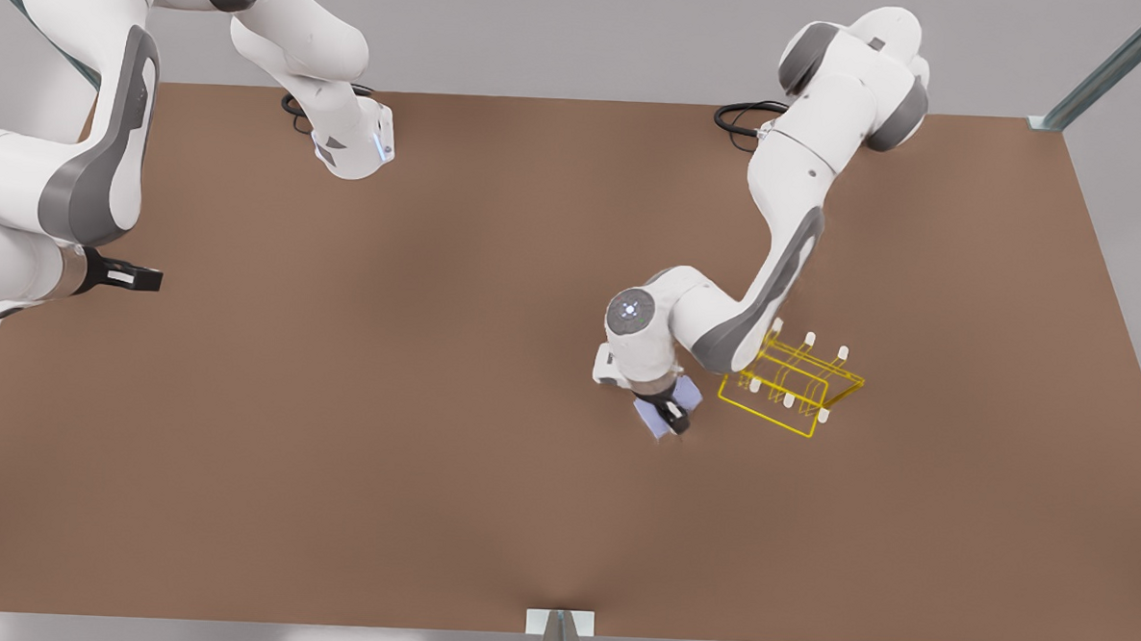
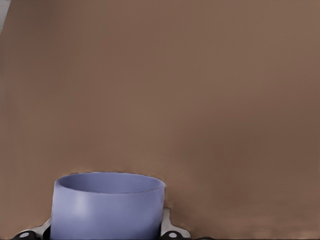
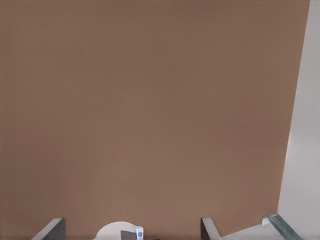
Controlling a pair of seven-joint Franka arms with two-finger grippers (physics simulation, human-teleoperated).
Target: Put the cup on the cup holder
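Jaws of the left gripper [image 1: 670, 413] are closed on the cup [image 1: 661, 408], one finger on each side of its lavender-blue wall, as the left wrist view shows with the cup [image 2: 108, 206] sitting between the two finger bases. That gripper and cup sit low over the table [image 1: 384, 399], just beside the cup holder [image 1: 791, 386], on the side toward the front view's left. Whether the cup's base touches the table I cannot tell.

Jaws of the right gripper [image 1: 134, 278] stand apart and hold nothing; in the right wrist view its fingers [image 3: 50, 230] are spread wide over bare table. This arm waits well away from the cup holder, at the far edge toward the front view's left.

The step in hand, as I judge it, is carrying the cup across to the holder. To do it well, the cup should rise clear of the white-tipped prongs before travelling sideways, since the wire frame is light and a knock could shove it. The mouth then has to be turned down and lined up over a single prong, lowered straight, and released only once the prong carries the weight.

Count: one cup, one cup holder with six prongs, two grippers.
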